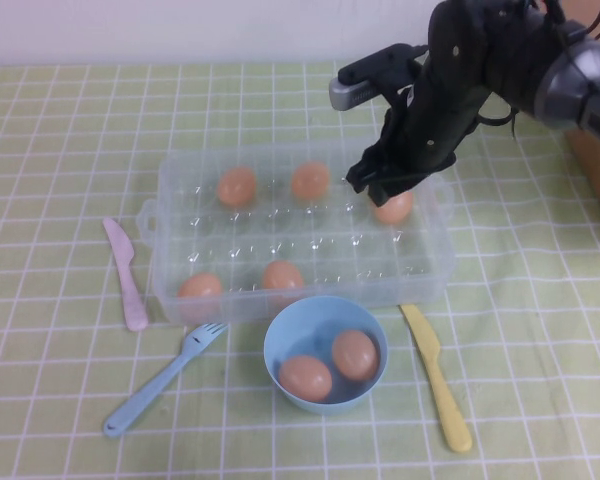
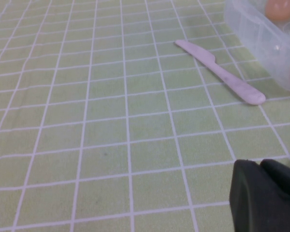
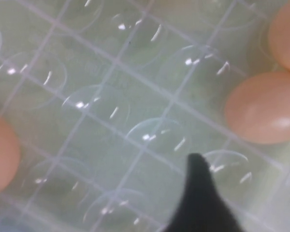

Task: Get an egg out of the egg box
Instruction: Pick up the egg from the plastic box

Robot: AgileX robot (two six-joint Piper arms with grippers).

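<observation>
The clear egg box [image 1: 170,200] lies mid-table with several orange-tan eggs in its wells. My right gripper [image 1: 377,190] hangs over the box's far right end, just left of an egg [image 1: 394,208]. In the right wrist view the right gripper [image 3: 246,169] is open and empty above an empty well, with that egg [image 3: 266,113] close beyond the fingertips [image 3: 198,188] and another egg [image 3: 0,152] farther off. My left gripper [image 2: 261,169] is out of the high view; its wrist view shows it shut and empty low over the tablecloth, left of the box [image 2: 261,38].
A light-blue bowl [image 1: 280,340] holding two eggs stands in front of the box. A pink knife [image 1: 126,275] lies left of the box and shows in the left wrist view [image 2: 222,72]. A blue fork [image 1: 160,380] lies front left, a yellow knife [image 1: 437,375] front right.
</observation>
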